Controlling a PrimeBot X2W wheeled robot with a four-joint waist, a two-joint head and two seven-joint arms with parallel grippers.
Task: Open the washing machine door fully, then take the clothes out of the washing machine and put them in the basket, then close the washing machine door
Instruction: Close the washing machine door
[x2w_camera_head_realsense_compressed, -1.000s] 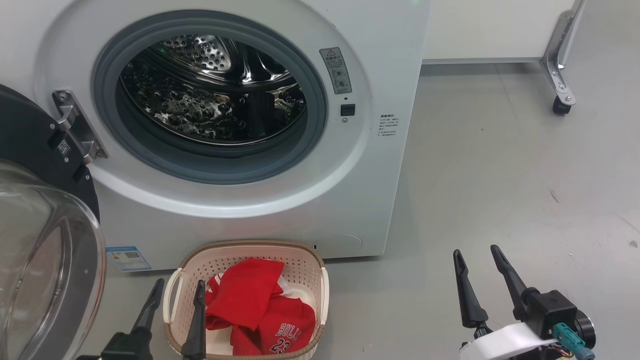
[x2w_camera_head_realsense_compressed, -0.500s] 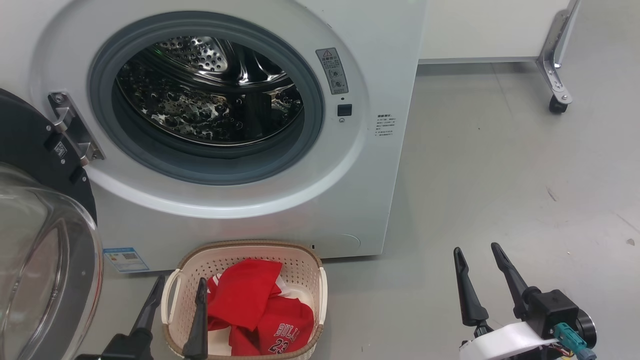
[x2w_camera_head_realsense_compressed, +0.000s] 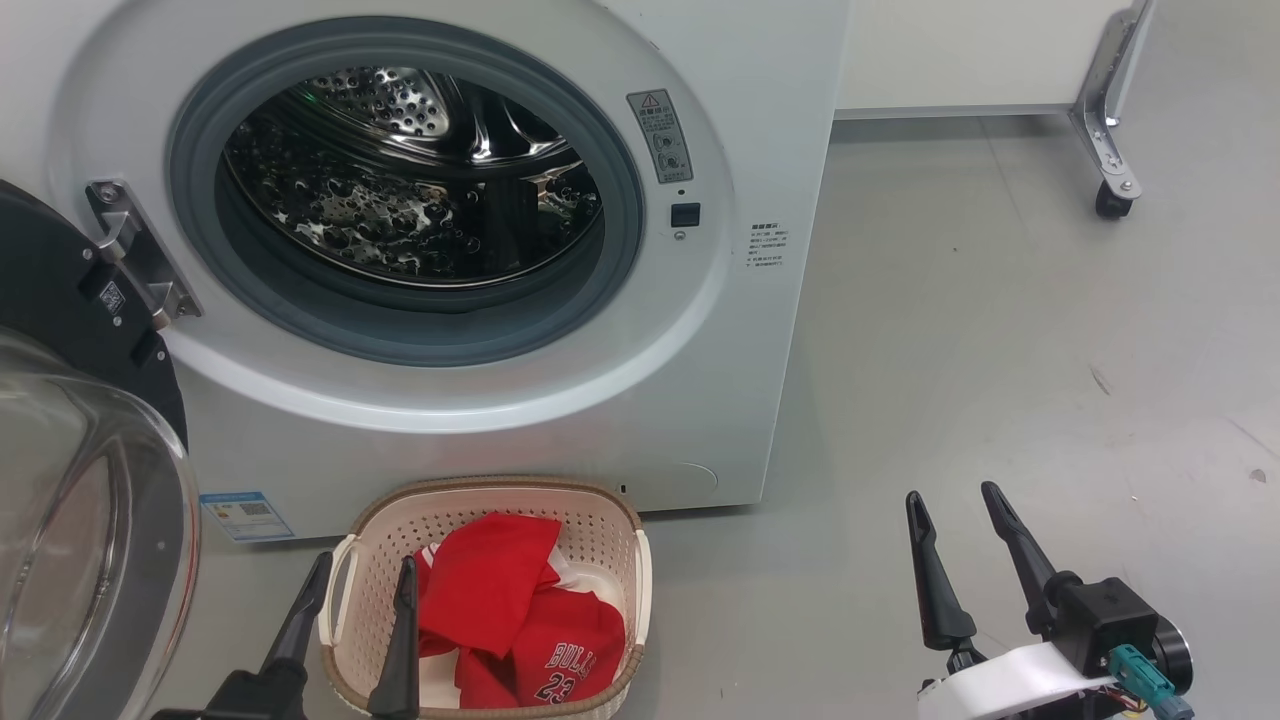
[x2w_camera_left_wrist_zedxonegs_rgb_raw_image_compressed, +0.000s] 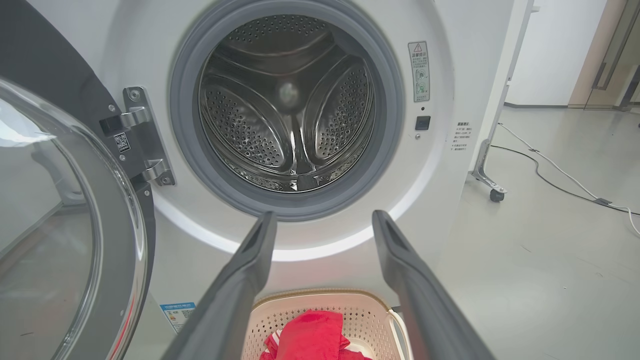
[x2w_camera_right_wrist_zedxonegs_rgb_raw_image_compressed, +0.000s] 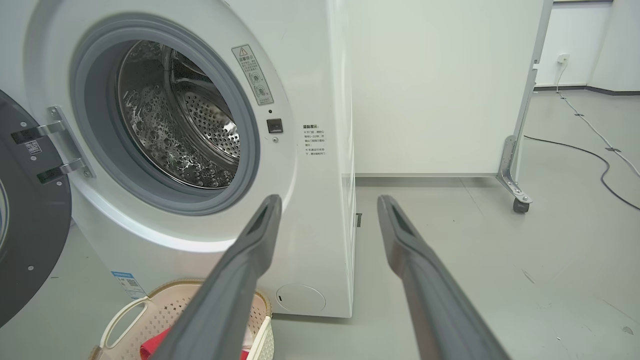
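The head camera peers down at the washing machine (x2w_camera_head_realsense_compressed: 500, 440) front and the basket (x2w_camera_head_realsense_compressed: 610, 530). The left wrist camera sits low, facing squarely into the drum (x2w_camera_left_wrist_zedxonegs_rgb_raw_image_compressed: 280, 125); the right wrist one views it slantwise from the right, all three sharing that opening.

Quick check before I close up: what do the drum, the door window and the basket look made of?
Drum: looks like polished steel, mirror-bright, with rows of punched holes. Door window: clear glass or hard plastic, I cannot tell which; a glossy see-through dome. Basket: cream moulded plastic, matt, with perforated walls and a brown rim that looks woven.
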